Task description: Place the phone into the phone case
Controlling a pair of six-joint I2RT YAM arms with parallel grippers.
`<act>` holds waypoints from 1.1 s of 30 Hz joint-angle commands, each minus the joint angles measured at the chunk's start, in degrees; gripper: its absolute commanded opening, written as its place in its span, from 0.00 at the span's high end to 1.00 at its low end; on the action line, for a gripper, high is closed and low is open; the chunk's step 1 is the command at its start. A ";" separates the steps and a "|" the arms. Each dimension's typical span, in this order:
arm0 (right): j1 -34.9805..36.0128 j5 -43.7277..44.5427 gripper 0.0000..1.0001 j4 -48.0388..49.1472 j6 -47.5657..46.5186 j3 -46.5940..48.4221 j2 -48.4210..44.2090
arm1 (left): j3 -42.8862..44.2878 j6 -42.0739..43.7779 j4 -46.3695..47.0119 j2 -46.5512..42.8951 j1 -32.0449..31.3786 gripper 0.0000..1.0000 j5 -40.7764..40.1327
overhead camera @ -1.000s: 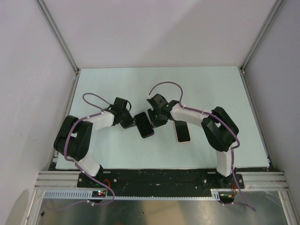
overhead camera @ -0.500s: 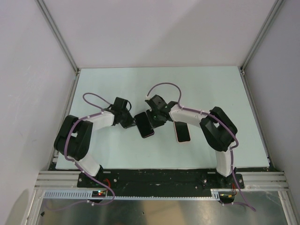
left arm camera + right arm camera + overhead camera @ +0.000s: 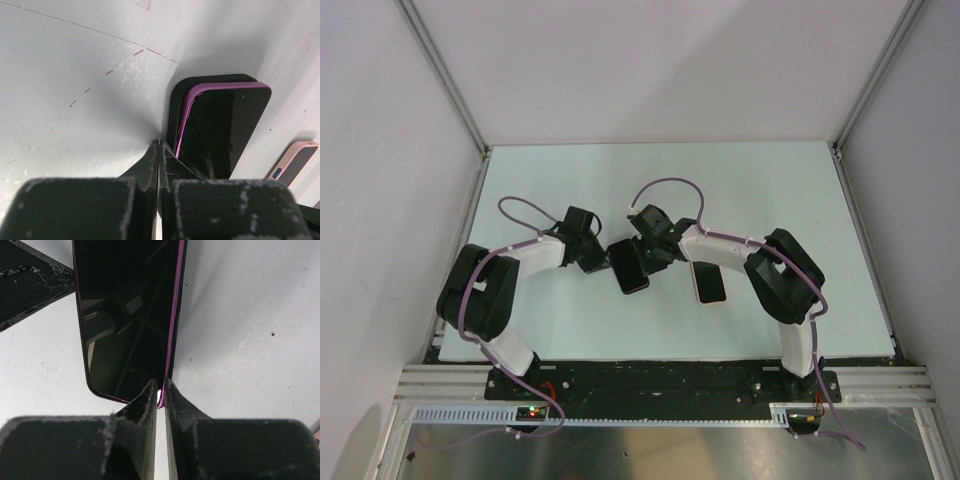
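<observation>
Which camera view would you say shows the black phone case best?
Left wrist: the black phone case shows as a rim around the far end of the phone. Right wrist gives only a dark sliver beside the phone; top view cannot separate them.
</observation>
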 commanded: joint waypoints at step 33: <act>-7.79 -7.51 0.69 10.38 -0.17 11.82 1.31 | -7.38 3.43 -2.96 -16.42 -3.48 0.98 -1.75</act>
